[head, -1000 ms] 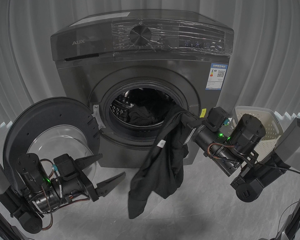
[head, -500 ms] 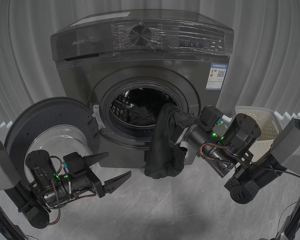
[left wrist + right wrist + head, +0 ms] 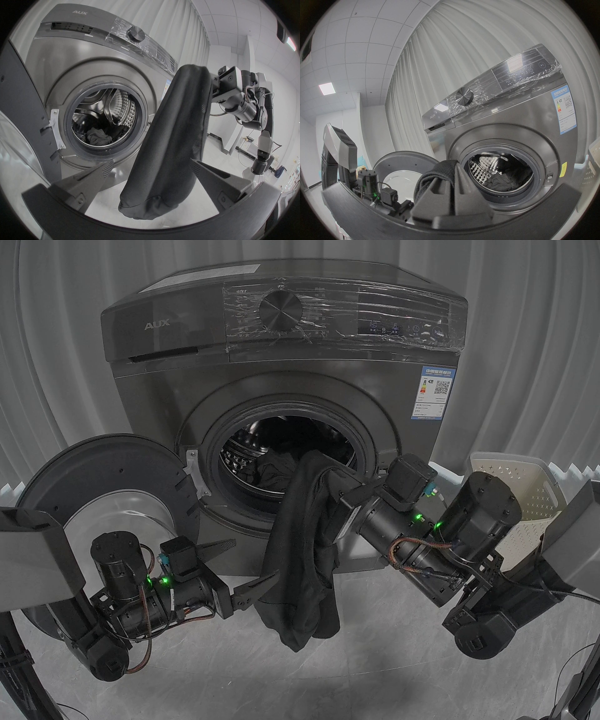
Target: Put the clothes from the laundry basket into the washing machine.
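The right gripper (image 3: 337, 482) has its two fingers pressed tight together, pinching the top of a black piece of clothing (image 3: 300, 552). The pinched part sits right at the fingertips, just in front of the round opening (image 3: 284, 449) of the washing machine (image 3: 187, 390). From those fingers the cloth drapes down in one long floppy fold, and its bottom end hangs low above the floor (image 3: 387, 646). The left gripper (image 3: 245, 566) is lower down with its fingers spread wide. The hanging cloth dangles between them, but I cannot tell if they touch it. Past the right fingers, deeper in, other dark clothes (image 3: 275, 471) lie inside the machine. The laundry basket (image 3: 537, 490) is well apart from both sets of fingers, off to the right. The clothing looks soft, light and bendy, so I think it will sag, swing and maybe catch on the edge of the opening. A good place for the left fingers to grab looks like the low hanging part, so both ends can go in together.
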Robot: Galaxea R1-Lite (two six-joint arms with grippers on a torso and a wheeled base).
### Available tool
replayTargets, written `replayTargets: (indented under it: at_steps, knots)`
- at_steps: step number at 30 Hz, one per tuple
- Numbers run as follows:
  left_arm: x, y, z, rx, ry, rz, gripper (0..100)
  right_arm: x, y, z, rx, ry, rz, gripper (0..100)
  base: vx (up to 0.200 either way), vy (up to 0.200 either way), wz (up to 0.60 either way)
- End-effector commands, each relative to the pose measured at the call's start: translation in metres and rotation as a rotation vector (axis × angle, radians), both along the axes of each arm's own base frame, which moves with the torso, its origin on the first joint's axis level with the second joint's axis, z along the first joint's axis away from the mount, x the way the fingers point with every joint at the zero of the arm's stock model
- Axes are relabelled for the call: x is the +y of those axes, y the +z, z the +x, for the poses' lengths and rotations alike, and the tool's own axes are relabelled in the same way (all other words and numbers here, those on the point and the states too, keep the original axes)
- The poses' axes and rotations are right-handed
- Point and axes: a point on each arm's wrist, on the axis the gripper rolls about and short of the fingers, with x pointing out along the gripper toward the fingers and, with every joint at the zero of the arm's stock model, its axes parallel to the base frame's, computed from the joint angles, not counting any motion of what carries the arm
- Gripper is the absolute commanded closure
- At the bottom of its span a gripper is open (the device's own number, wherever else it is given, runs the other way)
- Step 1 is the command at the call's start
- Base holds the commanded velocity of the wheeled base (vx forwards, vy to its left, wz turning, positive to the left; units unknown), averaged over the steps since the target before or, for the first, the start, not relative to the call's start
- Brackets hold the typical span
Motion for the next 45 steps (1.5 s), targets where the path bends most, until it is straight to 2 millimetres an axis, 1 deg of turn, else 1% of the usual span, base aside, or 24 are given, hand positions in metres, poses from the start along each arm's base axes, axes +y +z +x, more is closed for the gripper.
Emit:
replayTargets:
  at_steps: [1,4,7,12,19,22,23,24,27,31,37,41,42,45]
  knots:
    - [-0.002,-0.011,0.004,0.030,-0.002,0.015,0,0.004,0.001,-0.004,-0.004,0.016,0.004,100,0.000,0.000,0.00]
    - [-0.004,-0.014,0.006,0.036,-0.002,0.020,0,0.005,0.002,-0.004,-0.006,0.017,0.006,100,0.000,0.000,0.00]
    - [-0.007,-0.022,0.014,0.035,-0.003,0.040,0,0.006,0.002,-0.004,-0.007,0.019,0.008,100,0.000,0.000,0.00]
    - [-0.011,-0.025,0.020,0.031,-0.015,0.036,0,0.007,0.002,-0.005,-0.007,0.022,0.008,100,0.000,0.000,0.00]
    - [-0.026,-0.037,0.031,0.034,-0.052,0.038,0,0.009,0.002,-0.007,-0.005,0.028,0.005,100,0.000,0.000,0.00]
    - [-0.032,-0.041,0.041,0.019,-0.055,0.032,0,0.010,0.001,-0.007,-0.004,0.031,0.004,100,0.000,0.000,0.00]
    - [-0.033,-0.041,0.041,0.018,-0.056,0.032,0,0.010,0.001,-0.007,-0.004,0.031,0.004,100,0.000,0.000,0.00]
    - [-0.037,-0.040,0.049,-0.006,-0.056,0.019,0,0.011,0.001,-0.008,-0.004,0.035,0.004,100,0.000,0.000,0.00]
    - [-0.044,-0.039,0.062,-0.039,-0.055,0.001,0,0.013,0.001,-0.011,-0.004,0.043,0.004,100,0.000,0.000,0.00]
    - [-0.054,-0.046,0.073,-0.051,-0.058,-0.005,0,0.014,0.001,-0.012,-0.005,0.046,0.005,100,0.000,0.000,0.00]
    - [-0.055,-0.063,0.083,-0.036,-0.045,0.006,0,0.014,0.003,-0.013,-0.007,0.046,0.009,100,0.000,0.000,0.00]
    - [-0.054,-0.066,0.084,-0.031,-0.040,0.010,0,0.013,0.003,-0.013,-0.006,0.045,0.010,100,0.000,0.000,0.00]
    - [-0.054,-0.066,0.084,-0.031,-0.040,0.010,100,0.013,0.003,-0.013,-0.006,0.045,0.010,100,0.000,0.000,0.00]
    - [-0.054,-0.064,0.083,-0.043,-0.043,0.017,100,0.013,0.003,-0.012,-0.006,0.042,0.011,100,0.000,0.000,0.00]
